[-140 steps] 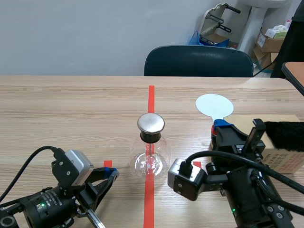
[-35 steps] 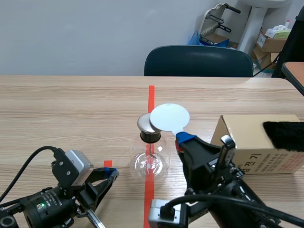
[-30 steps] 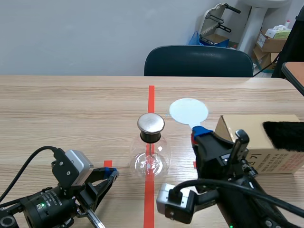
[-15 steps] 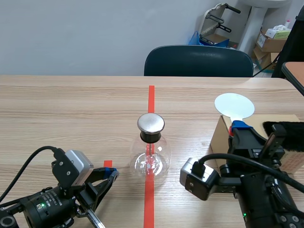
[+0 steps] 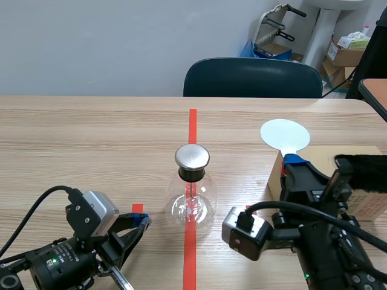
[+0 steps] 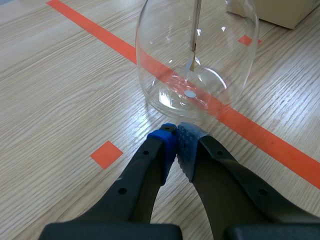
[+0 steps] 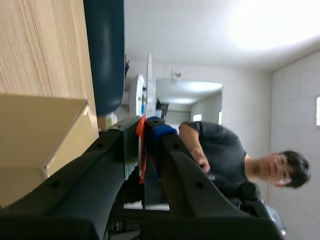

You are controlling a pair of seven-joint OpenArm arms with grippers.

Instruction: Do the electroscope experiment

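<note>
Right end effector (image 5: 294,161) grips white disc (image 5: 285,134), handle hidden; left end effector (image 6: 176,135) clenched empty by flask (image 6: 160,75).

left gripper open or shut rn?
Shut, on nothing: the left gripper has its pads touching, flask just ahead.

Bright, even room light casts soft shadows and glints on the glass flask (image 6: 197,55).

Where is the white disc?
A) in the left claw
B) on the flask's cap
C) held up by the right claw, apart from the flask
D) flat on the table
C: the right claw grips the disc, raised by the box, clear of the flask.
</note>
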